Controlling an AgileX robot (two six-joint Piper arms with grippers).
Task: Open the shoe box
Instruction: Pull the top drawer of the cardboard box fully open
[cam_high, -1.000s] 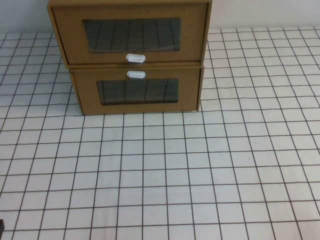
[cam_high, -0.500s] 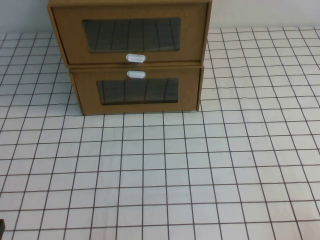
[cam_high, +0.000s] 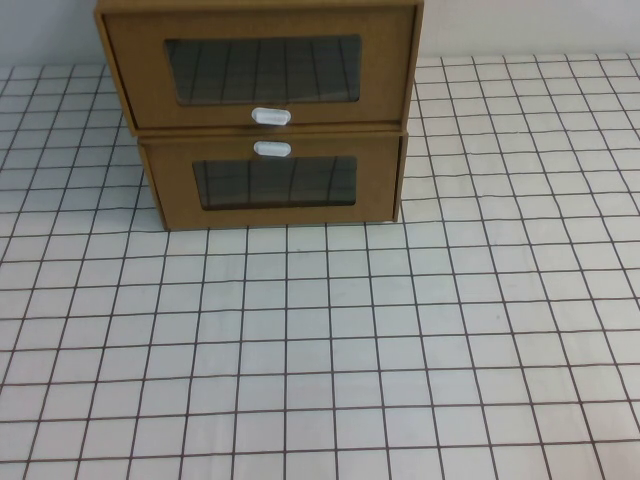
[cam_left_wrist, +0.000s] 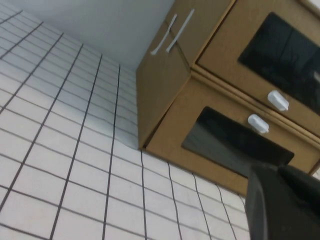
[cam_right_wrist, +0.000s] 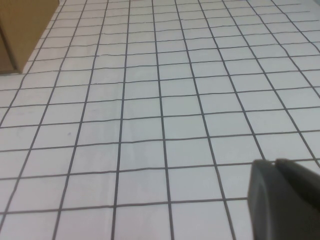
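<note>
High view, stack: we see two brown cardboard shoe boxes, one on the other, at the far side of the table (cam_high: 330, 340), left of the middle and in front of the pale wall (cam_high: 520, 25).
Upper shoe box (cam_high: 260, 65): front shut, with a dark window across it and the white upper handle (cam_high: 271, 116) centred under the window.
Lower shoe box (cam_high: 275, 180): same build and also shut; its lower handle (cam_high: 272, 149) sits above its window, just below the other handle.
Side of the stack: in the left wrist view two thin white strips (cam_left_wrist: 172, 30) cross the upper box's side.
Table: white with a black grid.
Left gripper (cam_left_wrist: 279, 172): low over the table off the stack's front left corner and apart from it, its camera facing both fronts at a slant; we cannot tell whether it is open or closed.
Right gripper (cam_right_wrist: 276, 167): low over bare grid on the right, well apart from the stack, with only a corner of brown card at that view's edge; it is closed tight and holds nothing.
Change: the boxes lie as they did a second ago; a small dark shape at the lower left edge of the high view back then no longer shows.
</note>
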